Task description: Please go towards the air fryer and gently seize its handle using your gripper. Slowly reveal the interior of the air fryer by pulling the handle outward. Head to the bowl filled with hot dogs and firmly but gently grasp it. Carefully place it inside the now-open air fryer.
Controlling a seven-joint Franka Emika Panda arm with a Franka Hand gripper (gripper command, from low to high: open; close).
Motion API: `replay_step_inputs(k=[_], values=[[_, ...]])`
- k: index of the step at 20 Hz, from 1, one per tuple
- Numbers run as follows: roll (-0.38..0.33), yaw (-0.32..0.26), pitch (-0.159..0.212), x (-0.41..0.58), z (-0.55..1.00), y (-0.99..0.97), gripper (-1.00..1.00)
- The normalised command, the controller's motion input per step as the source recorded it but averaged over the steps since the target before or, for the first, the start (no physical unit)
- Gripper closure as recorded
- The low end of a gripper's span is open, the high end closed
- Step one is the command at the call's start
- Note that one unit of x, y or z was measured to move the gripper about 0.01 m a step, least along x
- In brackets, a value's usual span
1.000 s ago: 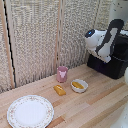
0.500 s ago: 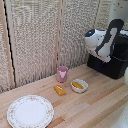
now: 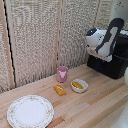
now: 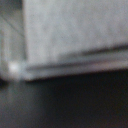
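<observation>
The black boxy air fryer [image 3: 114, 66] stands at the exterior view's right, against the slatted wall. My arm hangs over its front, and the gripper [image 3: 103, 54] is pressed close to the black body. Its fingers do not show, so open or shut cannot be told. The handle is hidden behind the arm. The small white bowl [image 3: 79, 85] with yellow-orange hot dogs [image 3: 78, 85] sits on the wooden table, well to the left of the air fryer and apart from the gripper. The wrist view is a blur of a pale grey surface above a dark one.
A pink cup [image 3: 62, 74] stands just behind the bowl. An orange bun-like piece [image 3: 59, 90] lies beside the bowl. A large patterned white plate [image 3: 30, 111] sits near the front left. The slatted wall [image 3: 45, 35] closes the back.
</observation>
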Motion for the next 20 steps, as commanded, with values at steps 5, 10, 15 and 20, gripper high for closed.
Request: replay_step_inputs(k=[5,10,15,20], values=[[0.217,-0.005,0.072,-0.054,0.43,0.56,1.0],[0.191,-0.018,0.021,-0.019,0.52,0.66,1.0],[0.162,-0.066,-0.005,0.0,0.64,0.64,1.0],[0.12,-0.047,0.0,0.0,0.75,0.63,1.0]])
